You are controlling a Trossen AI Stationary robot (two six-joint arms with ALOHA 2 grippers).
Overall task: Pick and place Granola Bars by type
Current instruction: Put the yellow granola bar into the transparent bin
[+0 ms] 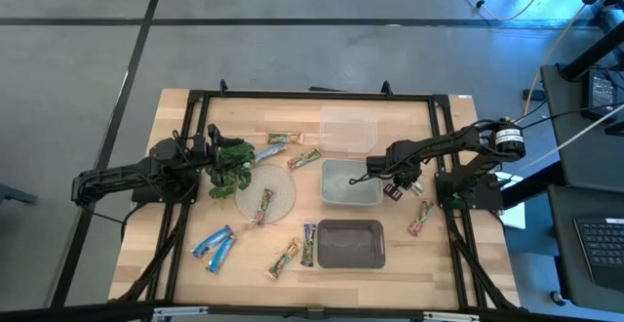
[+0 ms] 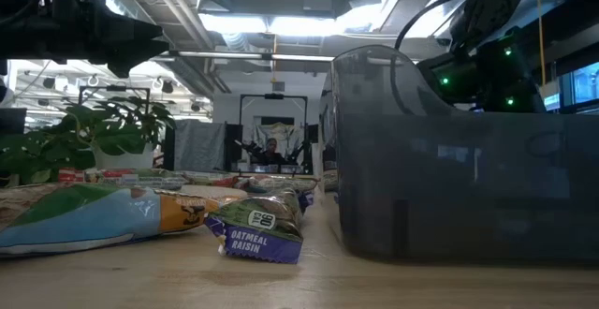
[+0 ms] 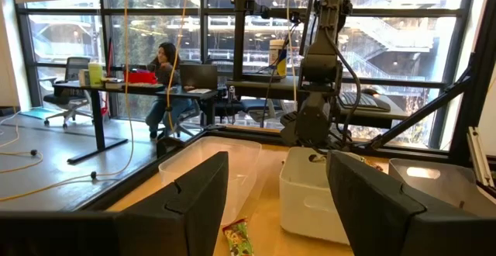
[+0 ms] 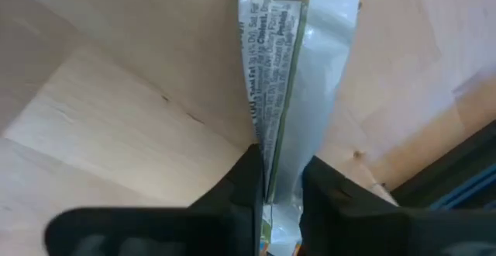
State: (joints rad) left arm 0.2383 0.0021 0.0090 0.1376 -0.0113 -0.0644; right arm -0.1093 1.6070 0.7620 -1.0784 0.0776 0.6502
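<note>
Granola bar [image 4: 273, 77] hangs edge-on, pinched between the right gripper's [image 1: 398, 189] fingers [image 4: 242, 180] just off the white bin's [image 1: 336, 197] right side; other bars [image 1: 214, 247] lie scattered across the bench [image 1: 429, 263]; the left gripper [image 1: 208, 146] waits near the left edge over the plant sprig [image 1: 232, 165], fingers [image 3: 194, 190] spread.

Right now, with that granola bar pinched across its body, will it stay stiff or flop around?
The granola bar probably stays fairly straight, though its thin crimped wrapper edge likely bends. The right gripper pinches its glossy wrapped body, so it may slip. It looks light.
</note>
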